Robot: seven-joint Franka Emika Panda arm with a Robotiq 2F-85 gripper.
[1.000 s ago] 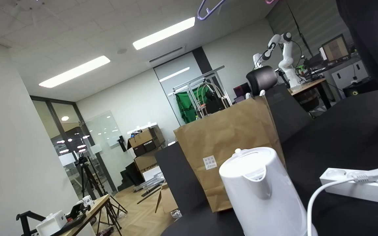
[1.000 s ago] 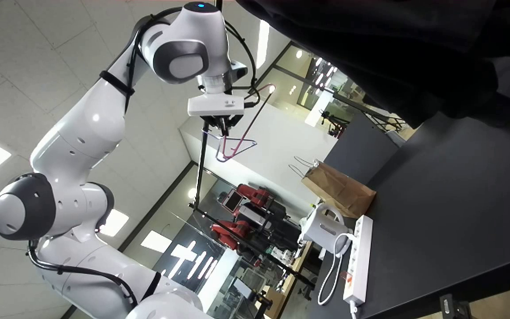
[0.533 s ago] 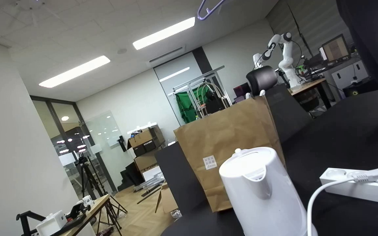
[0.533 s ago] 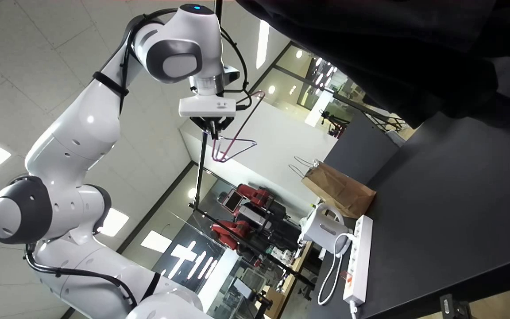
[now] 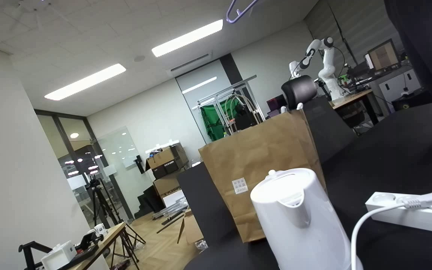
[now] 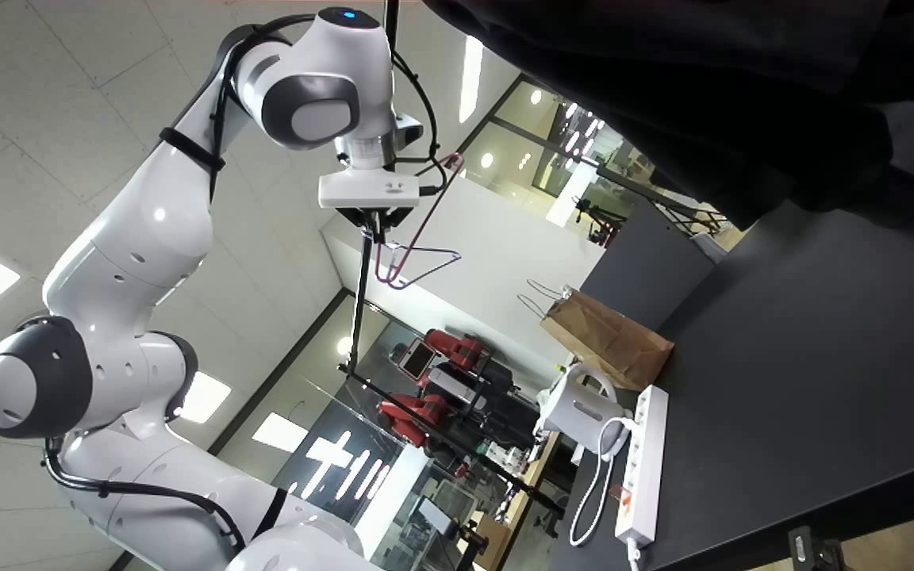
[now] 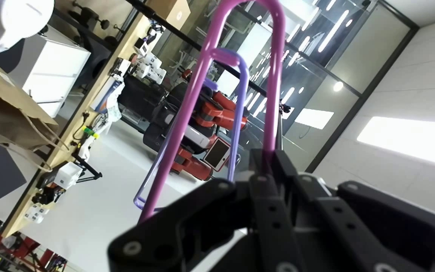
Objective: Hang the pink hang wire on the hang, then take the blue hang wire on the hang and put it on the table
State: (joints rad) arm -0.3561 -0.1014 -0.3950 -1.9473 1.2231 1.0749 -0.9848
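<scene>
Just eased toward 9 o'clock in an exterior view, my gripper (image 6: 378, 236) clamped on pink hang wire (image 7: 275, 75), blue hang wire (image 7: 238, 113) at its wrist-view 10 o'clock, so likely aligning to hang.
</scene>
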